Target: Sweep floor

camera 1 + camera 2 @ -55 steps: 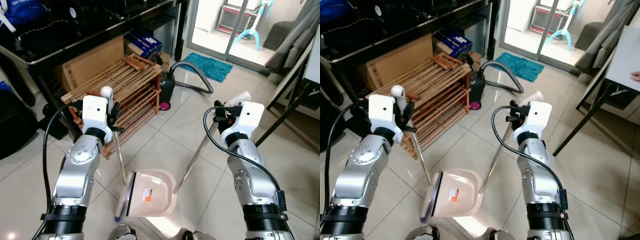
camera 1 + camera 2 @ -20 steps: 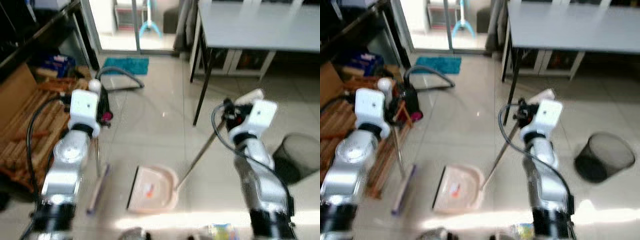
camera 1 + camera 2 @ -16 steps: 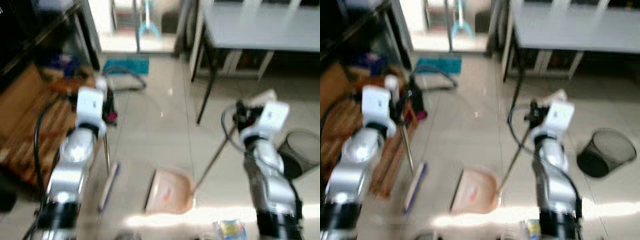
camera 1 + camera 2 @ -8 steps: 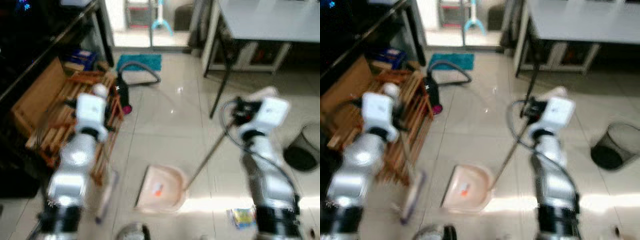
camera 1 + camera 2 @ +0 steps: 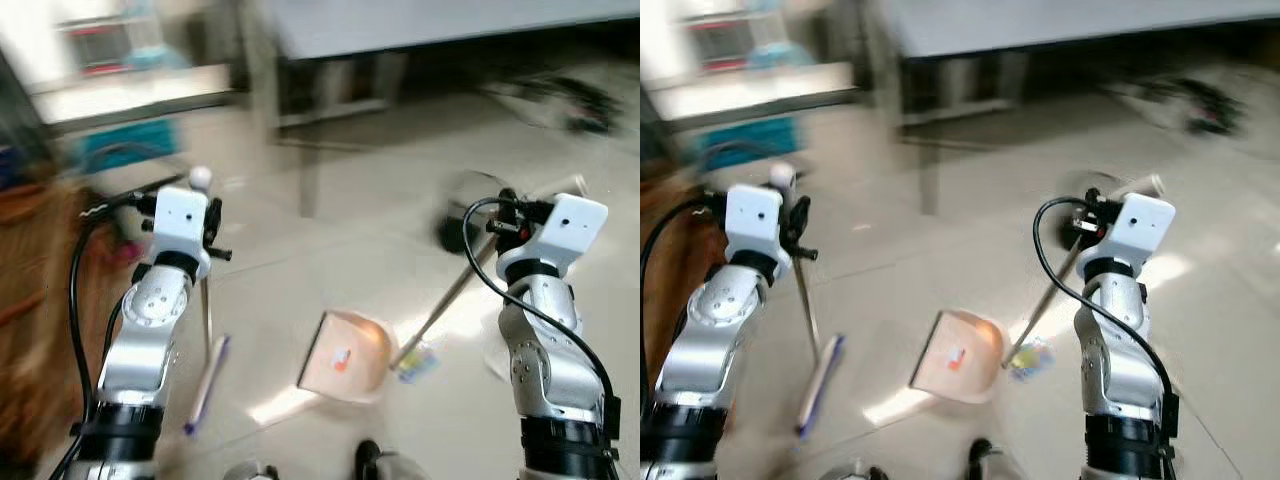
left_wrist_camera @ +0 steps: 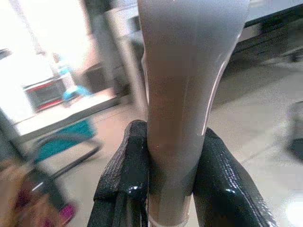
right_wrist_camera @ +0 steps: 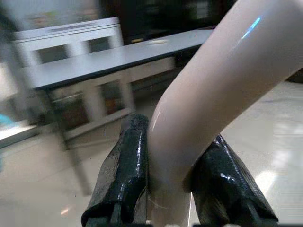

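My left gripper [image 5: 210, 240] is shut on the broom handle [image 6: 182, 94], its black fingers [image 6: 130, 165] pressed to both sides. The broom hangs upright with its purple-edged brush head [image 5: 204, 386] low over the tiles. My right gripper [image 5: 496, 228] is shut on the long handle [image 7: 203, 109] of the pale pink dustpan [image 5: 345, 356]. The pan rests on the floor between my arms, its mouth facing my left. A small colourful wrapper [image 5: 418, 362] lies on the tiles beside the pan's handle joint.
A grey table [image 5: 400, 30] with dark legs stands ahead. A dark bin [image 5: 458, 222] sits blurred behind the dustpan handle. A wooden rack [image 5: 30, 300] is at my left, with a teal mat [image 5: 120, 158] beyond it. Pale tiled floor lies ahead.
The whole view has swung right, so the rack slid to the left edge and the table and bin came ahead. A wrapper now lies by the dustpan. Both grips are unchanged.
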Tool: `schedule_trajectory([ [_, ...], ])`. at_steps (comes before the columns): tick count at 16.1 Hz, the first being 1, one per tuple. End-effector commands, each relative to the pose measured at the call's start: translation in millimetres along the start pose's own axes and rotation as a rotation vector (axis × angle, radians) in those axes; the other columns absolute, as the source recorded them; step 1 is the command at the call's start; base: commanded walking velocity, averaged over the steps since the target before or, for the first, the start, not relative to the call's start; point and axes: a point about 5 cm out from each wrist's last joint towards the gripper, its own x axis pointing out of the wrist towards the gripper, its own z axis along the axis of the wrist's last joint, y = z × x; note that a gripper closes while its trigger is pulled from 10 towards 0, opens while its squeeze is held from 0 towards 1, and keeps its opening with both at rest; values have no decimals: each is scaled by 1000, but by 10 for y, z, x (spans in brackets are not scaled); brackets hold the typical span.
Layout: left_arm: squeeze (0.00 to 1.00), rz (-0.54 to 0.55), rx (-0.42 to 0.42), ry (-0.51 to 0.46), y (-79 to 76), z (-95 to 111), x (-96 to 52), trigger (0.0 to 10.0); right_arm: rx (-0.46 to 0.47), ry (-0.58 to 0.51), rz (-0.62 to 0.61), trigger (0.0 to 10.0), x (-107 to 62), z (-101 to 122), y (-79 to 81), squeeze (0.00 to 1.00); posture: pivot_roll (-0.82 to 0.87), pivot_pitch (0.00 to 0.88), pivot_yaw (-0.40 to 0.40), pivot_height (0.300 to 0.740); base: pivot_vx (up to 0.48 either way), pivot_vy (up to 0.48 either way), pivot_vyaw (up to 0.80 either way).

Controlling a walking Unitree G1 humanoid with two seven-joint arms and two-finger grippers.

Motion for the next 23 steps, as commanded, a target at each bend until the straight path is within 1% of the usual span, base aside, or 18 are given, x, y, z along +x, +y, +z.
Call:
schedule_trajectory([
  [1, 0, 6, 3, -32, -7, 58, 21, 10000, -7, -49, -5, 10000, 10, 125, -6, 0, 13, 79, 29, 740, 0, 0, -800],
  [3, 0, -9, 1, -37, -39, 56, 25, 10000, -19, -40, 1, 10000, -4, 109, 8, 0, 11, 78, 33, 740, 0, 0, -800],
  [6, 0, -5, 3, -38, -35, 64, 47, 10000, -29, -15, -6, 10000, -23, 67, -24, 0, 11, 75, 25, 740, 0, 331, -800],
  [10, 0, 6, 4, -41, -12, 58, 49, 10000, -35, -13, 1, 10000, 0, 81, -12, 0, 10, 67, 21, 740, 0, 461, -800],
  [13, 0, 6, 10, -48, -10, 67, 58, 10000, -34, 8, 5, 10000, -20, 32, 7, 0, 11, 59, 22, 740, 0, 480, -800],
  [18, 0, -3, 17, -52, -22, 77, 83, 10000, -18, 31, -23, 10000, -40, -25, -26, 0, 11, 53, 26, 740, 0, 480, -800],
  [19, 0, -8, 44, -68, -30, 92, 80, 10000, -17, 32, -26, 10000, -39, -29, -29, 0, 12, 53, 26, 740, 0, 0, -800],
  [20, 0, -11, 74, -77, -42, 103, 73, 10000, -16, 32, -26, 10000, -41, -32, -30, 0, 13, 52, 26, 740, 0, -450, -800],
  [21, 0, -11, 79, -70, -49, 97, 68, 10000, -16, 32, -25, 10000, -45, -33, -28, 0, 14, 52, 26, 740, 0, -480, -800],
  [23, 0, -20, 78, -74, -70, 95, 63, 10000, -19, 31, -26, 10000, -51, -42, -32, 0, 16, 55, 26, 740, 0, -480, 0],
])
